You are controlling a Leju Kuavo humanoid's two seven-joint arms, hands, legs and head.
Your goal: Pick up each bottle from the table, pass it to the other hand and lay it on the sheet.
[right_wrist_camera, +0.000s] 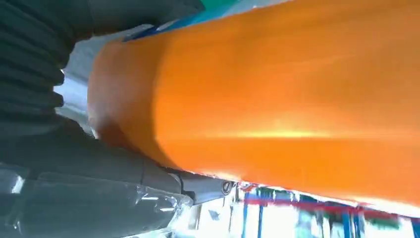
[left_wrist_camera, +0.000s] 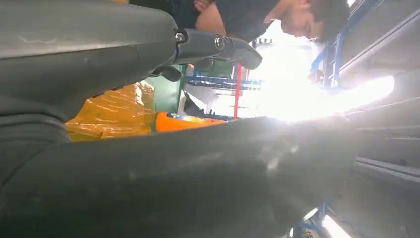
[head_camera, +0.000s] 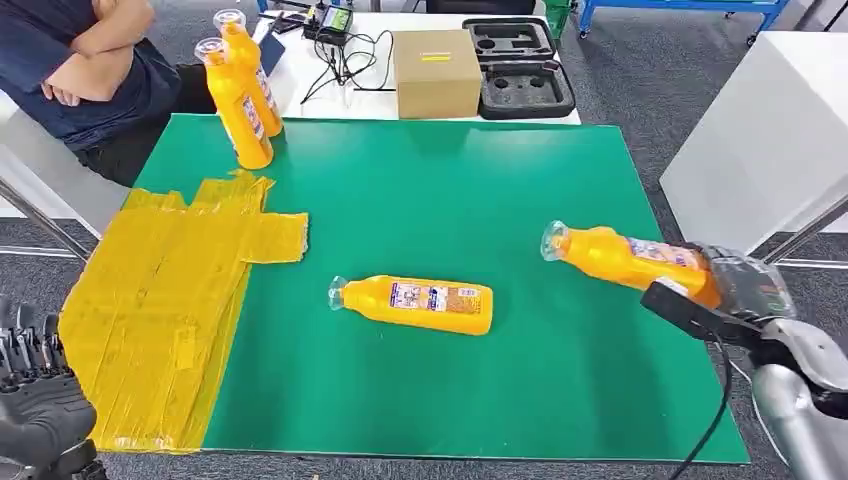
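Head view: we see our right hand (head_camera: 735,290) at the table's right edge, fingers wrapped around the base of an orange bottle (head_camera: 620,256) that lies tilted, cap toward the middle of the green mat (head_camera: 450,200). A second bottle (head_camera: 415,303) lies on its side near the mat's centre, well apart from the yellow sheet (head_camera: 160,300) on the left. Two more bottles (head_camera: 240,95) stand upright together at the mat's far left corner, just beyond the sheet. Our left hand (head_camera: 35,400) hangs low by the table's near left corner; its fingers stand open. A person in a dark shirt (head_camera: 90,70) sits at the far left with arms folded.

Left wrist view: past our grey fingers (left_wrist_camera: 218,47), which hold nothing, we glimpse the sheet and an orange bottle.

Right wrist view: the held bottle's orange body lies against our palm.
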